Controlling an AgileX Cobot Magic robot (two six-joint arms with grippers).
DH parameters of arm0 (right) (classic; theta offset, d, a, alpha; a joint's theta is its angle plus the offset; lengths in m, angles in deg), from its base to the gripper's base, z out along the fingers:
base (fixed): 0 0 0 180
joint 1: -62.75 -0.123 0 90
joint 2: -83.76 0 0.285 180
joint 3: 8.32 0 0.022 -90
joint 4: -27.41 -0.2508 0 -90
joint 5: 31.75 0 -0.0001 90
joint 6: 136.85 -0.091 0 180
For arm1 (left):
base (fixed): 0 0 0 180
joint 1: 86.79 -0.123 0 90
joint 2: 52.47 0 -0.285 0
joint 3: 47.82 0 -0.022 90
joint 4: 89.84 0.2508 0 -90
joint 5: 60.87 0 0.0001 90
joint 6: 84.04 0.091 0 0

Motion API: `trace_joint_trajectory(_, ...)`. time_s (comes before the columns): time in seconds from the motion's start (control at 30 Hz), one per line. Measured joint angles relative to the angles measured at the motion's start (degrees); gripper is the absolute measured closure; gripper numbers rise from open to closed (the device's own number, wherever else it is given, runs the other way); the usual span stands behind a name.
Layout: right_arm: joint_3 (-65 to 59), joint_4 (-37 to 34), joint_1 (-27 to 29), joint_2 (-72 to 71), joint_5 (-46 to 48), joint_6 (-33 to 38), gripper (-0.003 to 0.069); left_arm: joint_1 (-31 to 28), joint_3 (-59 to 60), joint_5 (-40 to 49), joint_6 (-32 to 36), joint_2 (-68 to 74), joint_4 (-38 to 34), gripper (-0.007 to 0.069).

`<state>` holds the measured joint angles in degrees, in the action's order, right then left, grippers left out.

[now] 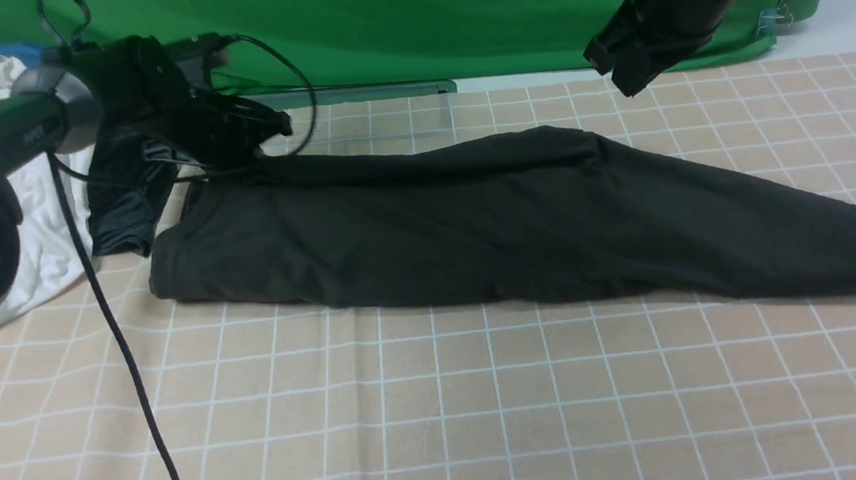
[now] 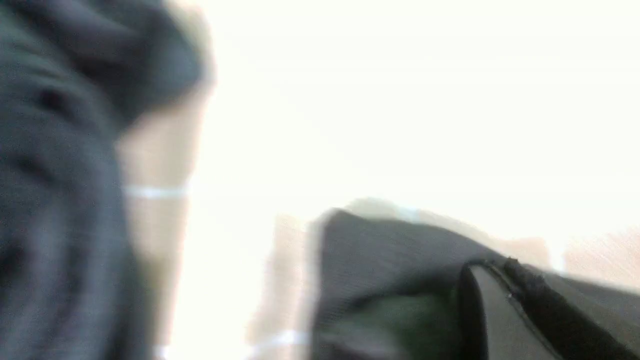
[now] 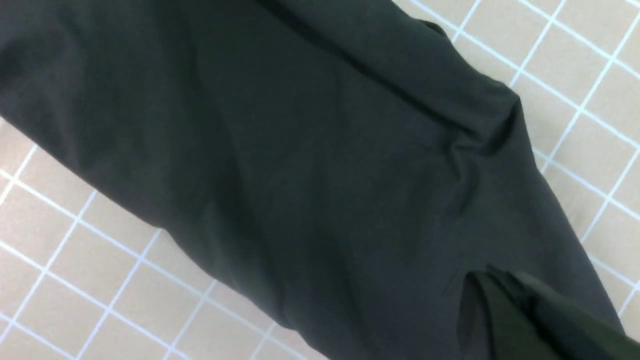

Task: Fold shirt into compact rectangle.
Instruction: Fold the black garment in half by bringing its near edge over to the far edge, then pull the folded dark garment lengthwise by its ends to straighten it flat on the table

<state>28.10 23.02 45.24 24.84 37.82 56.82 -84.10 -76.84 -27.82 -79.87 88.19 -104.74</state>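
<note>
Shirt (image 1: 472,222) lies flat on checked table cover (image 1: 439,405), already narrowed to a long band across front view: blunt squarish end at robot's left, tapering end far right. No logo or neck label showing. Left end sits just beside dark grey garment (image 1: 125,216), which lies against white garment (image 1: 34,215). Can't tell whether shirt & grey one touch.

Handling (my read): soft, limp, light, matte fabric w/ no stiffness, so whatever gets lifted droops & drags the rest. Looks layered, so a shallow pinch may catch the top layer only & peel the fold open. Not fragile. Prob. some friction on the table cover, so it bunches if dragged. Best hold: the two corners of one short end, one gripper per corner, pinching thru all layers, then lift low & carry over toward the other end. Tapered right end is narrower, prob. easier to bring in first. Avoid mid-band grabs, they make a hump.

L gripper (image 1: 273,125): jaws closed, at shirt's far-left corner, just above its back edge. Seems to hold nothing, but its wrist view is too blurred to rule out a pinch of fabric. R gripper (image 1: 612,70): jaws closed, empty, raised well above shirt's right part. Its wrist view looks down on shirt (image 3: 300,150), nothing gripped.

Risk: snagging the grey garment at left end.
</note>
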Motion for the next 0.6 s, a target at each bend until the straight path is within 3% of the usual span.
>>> trace_joint_trajectory(0.17,0.00,0.00,0.00,0.00,0.10,-0.06,0.0621,-2.04,-6.38,12.52,0.85,-2.96,1.05,0.0606)
trace_joint_trajectory(0.33,-0.12,0.00,0.00,-0.72,0.20,-0.44,0.0621,-1.86,-4.00,23.80,1.74,-11.76,4.56,0.0606)
trace_joint_trajectory(0.6,-2.10,0.00,0.00,-5.62,0.32,-0.63,0.0621,-1.86,14.02,22.43,-0.69,-20.63,7.76,0.0603)
